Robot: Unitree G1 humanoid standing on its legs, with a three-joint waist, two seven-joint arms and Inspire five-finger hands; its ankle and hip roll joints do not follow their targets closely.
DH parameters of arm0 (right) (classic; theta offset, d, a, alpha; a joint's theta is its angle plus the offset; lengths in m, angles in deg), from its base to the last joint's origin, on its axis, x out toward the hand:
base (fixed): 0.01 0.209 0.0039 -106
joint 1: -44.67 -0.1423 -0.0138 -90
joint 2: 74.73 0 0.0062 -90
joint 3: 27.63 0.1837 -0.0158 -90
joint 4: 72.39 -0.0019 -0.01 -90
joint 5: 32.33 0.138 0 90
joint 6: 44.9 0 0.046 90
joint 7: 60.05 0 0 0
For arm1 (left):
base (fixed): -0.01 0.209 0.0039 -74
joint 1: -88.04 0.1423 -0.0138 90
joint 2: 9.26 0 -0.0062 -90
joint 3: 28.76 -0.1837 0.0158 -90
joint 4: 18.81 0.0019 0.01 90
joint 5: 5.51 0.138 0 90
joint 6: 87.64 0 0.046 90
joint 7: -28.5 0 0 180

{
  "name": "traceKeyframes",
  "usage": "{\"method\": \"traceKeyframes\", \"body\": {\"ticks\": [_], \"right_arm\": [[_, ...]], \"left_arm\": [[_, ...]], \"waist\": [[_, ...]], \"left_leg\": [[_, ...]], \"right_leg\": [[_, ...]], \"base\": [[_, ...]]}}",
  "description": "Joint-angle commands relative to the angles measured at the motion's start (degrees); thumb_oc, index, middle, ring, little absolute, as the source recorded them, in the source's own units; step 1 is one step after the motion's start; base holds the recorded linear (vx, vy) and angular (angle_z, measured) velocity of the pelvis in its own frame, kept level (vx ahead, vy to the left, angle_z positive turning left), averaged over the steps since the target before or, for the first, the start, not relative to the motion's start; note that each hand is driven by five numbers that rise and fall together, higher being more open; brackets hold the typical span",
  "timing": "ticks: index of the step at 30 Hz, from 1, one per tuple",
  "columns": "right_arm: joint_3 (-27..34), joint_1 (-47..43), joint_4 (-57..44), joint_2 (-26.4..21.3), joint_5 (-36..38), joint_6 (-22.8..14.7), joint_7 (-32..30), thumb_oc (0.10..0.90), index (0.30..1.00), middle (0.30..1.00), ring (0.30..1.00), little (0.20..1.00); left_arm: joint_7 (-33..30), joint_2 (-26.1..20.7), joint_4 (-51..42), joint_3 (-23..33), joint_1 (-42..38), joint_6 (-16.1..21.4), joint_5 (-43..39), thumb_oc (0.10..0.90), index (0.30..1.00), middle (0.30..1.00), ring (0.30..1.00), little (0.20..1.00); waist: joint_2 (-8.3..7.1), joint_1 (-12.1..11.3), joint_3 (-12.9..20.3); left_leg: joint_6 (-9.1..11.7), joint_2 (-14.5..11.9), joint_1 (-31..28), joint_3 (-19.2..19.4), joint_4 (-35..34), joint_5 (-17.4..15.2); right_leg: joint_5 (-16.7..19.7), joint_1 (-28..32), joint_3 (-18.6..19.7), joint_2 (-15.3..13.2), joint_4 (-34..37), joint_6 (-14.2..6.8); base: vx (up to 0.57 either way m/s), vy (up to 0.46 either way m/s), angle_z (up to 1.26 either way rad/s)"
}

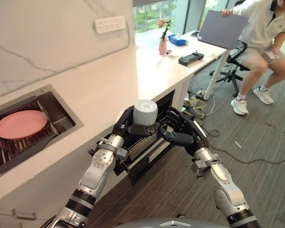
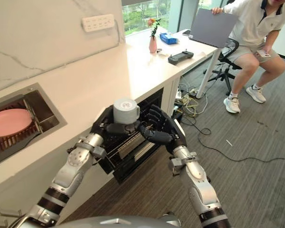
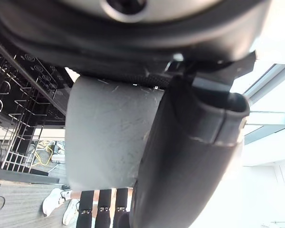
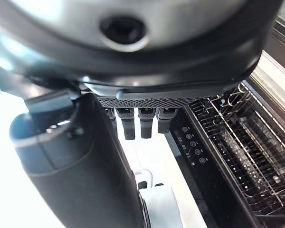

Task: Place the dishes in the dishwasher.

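Held above the pulled-out dishwasher rack (image 1: pixel 142 149): a grey cylindrical cup (image 1: pixel 145 112), matte and lightly scratched on its wall, upside down with its flat base upward. Left robot hand (image 1: pixel 126 127) curled round the cup's side, thumb pressed along the wall in the left wrist view. Right robot hand (image 1: pixel 176 129) just beside the cup on its far side, fingers bent toward it; contact impossible to tell, and grip state not clear from its own wrist view. Below both, thin dark wire grid of the rack projecting from the dishwasher (image 2: pixel 133 142) opening under the counter (image 1: pixel 109 80), with open striped grey floor (image 1: pixel 256 180) past the rack's front edge. Smooth pale counter top running to a straight edge above the opening, marble-veined wall behind. Sunk into the counter well to the left: a metal sink (image 1: pixel 61 118) holding a round pink plate (image 1: pixel 20 124) on a ribbed drying rack. Far along the counter, a pink vase (image 1: pixel 162 46) with a flower and a dark handheld controller (image 1: pixel 191 58). Seated person (image 1: pixel 263 42) on an office chair beyond, well apart from the arms.
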State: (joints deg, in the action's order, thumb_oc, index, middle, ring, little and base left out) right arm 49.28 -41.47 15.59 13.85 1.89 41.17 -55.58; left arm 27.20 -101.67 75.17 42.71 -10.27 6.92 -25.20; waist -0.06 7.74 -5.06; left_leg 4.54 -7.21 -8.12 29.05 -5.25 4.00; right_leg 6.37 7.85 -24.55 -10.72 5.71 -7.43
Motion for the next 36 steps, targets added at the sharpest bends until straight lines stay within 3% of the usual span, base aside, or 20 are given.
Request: {"method": "traceKeyframes", "body": {"ticks": [1,8,9,13,25,36], "right_arm": [[0.99,-5.27,-10.33,1.95,10.44,-6.99,1.96,0.800,0.900,0.900,0.900,0.900],[-2.08,-6.58,-11.54,2.33,12.67,-7.85,-2.68,0.800,0.900,0.900,0.900,0.900],[-4.69,-7.97,-11.90,2.40,12.34,-8.29,-5.48,0.800,0.900,0.900,0.900,0.900],[-8.41,-13.73,-11.01,3.82,12.99,-8.80,-10.09,0.800,0.900,0.900,0.900,0.900],[-11.60,-20.67,-5.43,7.73,9.58,-9.40,-18.44,0.800,0.900,0.900,0.900,0.900],[-13.64,-29.38,5.18,16.17,9.54,-12.88,-28.88,0.800,0.900,0.900,0.900,0.900]], "left_arm": [[-1.92,0.94,0.51,-2.14,-11.37,6.61,3.12,0.400,0.300,0.300,0.300,0.300],[-10.25,2.93,6.05,-5.26,-14.98,5.70,16.76,0.400,0.300,0.300,0.300,0.300],[-15.41,4.54,8.90,-7.71,-18.11,5.05,21.69,0.400,0.300,0.300,0.300,0.300],[-20.64,7.45,15.39,-12.22,-23.45,4.03,28.53,0.400,0.300,0.300,0.300,0.300],[-24.40,10.58,18.82,-18.43,-26.71,2.42,34.23,0.400,0.300,0.300,0.300,0.300],[-31.53,17.45,25.75,-25.14,-30.61,0.52,36.14,0.400,0.300,0.300,0.300,0.300]], "waist": [[0.18,-0.17,0.97],[0.09,0.14,1.24],[-0.02,0.47,1.36],[0.00,0.60,1.46],[-0.32,-1.39,2.26],[-0.89,-3.33,2.72]], "left_leg": [[1.85,0.29,-4.53,-0.47,0.62,-5.01],[1.91,0.42,-4.62,-0.01,0.64,-5.17],[1.95,0.38,-4.68,0.13,0.65,-5.17],[1.90,0.32,-4.52,0.20,0.67,-5.03],[1.72,0.33,-3.73,-1.22,0.55,-4.75],[1.34,0.69,-2.62,-3.44,0.46,-4.38]], "right_leg": [[-5.73,-0.60,-1.33,0.16,-0.71,-2.50],[-5.51,-1.07,-0.98,0.31,-0.71,-2.47],[-5.52,-1.19,-0.92,0.41,-0.71,-2.41],[-5.37,-1.50,-0.78,0.63,-0.71,-2.29],[-4.84,-1.01,-2.16,0.68,-0.71,-1.87],[-4.56,-0.60,-3.70,0.53,-0.71,-1.56]], "base": [[0.02,-0.005,-0.17],[0.01,-0.010,-0.05],[-0.01,-0.024,-0.05],[0.00,-0.006,-0.01],[0.00,0.003,0.03],[0.00,0.012,0.11]]}}
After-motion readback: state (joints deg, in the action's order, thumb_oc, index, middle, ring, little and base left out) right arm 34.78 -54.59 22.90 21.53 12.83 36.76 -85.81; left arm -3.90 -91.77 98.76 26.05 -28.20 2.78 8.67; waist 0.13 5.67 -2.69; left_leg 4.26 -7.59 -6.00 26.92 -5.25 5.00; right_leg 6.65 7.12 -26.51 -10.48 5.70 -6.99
